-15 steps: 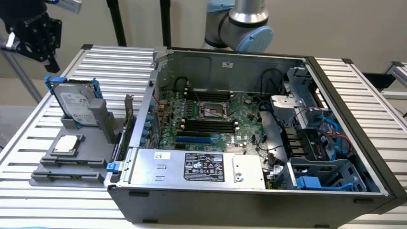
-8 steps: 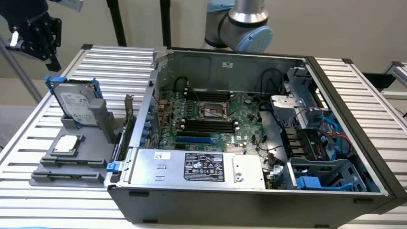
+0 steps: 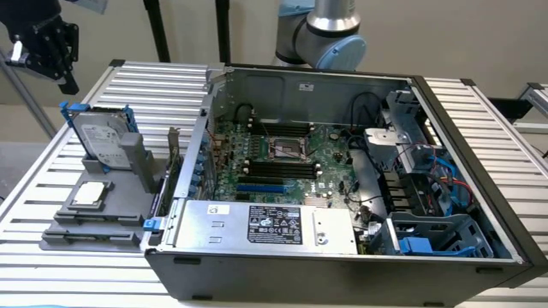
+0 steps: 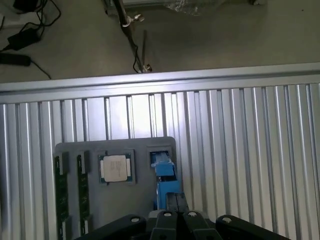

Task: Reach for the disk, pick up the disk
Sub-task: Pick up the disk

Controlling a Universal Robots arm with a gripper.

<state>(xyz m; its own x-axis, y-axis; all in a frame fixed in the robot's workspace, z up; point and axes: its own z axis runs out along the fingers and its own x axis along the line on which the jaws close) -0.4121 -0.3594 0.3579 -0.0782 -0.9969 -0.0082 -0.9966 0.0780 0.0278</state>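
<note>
Under the closed claw, disk stands edge-on; exterior view shows label.

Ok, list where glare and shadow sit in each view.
Exterior view: soft even light, the computer case dimmer inside, the disk plainly lit. Wrist view: glare streaks along the table slats, the chip gleams, the pincer dark.

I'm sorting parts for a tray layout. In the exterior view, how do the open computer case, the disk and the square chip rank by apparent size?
Largest: computer case
Middle: disk
Smallest: square chip
</note>
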